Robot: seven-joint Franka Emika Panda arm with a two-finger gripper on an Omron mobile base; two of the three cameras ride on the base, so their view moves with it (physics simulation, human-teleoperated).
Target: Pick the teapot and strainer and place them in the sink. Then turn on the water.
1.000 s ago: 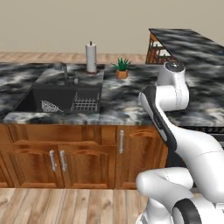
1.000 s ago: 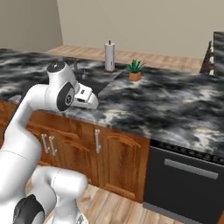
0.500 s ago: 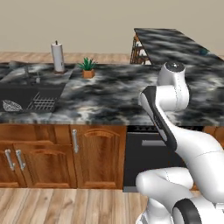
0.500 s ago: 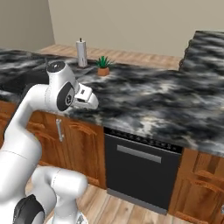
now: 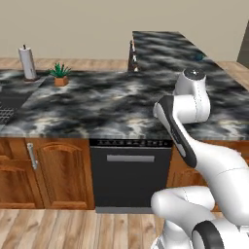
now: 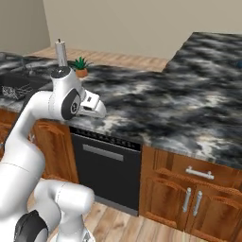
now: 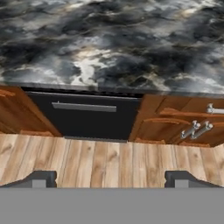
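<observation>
Teal shows small on the far counter arm, likely the teapot (image 5: 197, 57). Gripper (image 7: 109, 178) hangs with jaws wide and empty over the floor, tucked for travel. Sink (image 6: 14, 85) lies far left, something wire-like in it, perhaps the strainer.

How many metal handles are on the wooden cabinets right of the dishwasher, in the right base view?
3: the drawer handle lies level on top. Below it, the left door handle and the right door handle stand upright side by side. More may be hidden past the picture's edge.
</observation>
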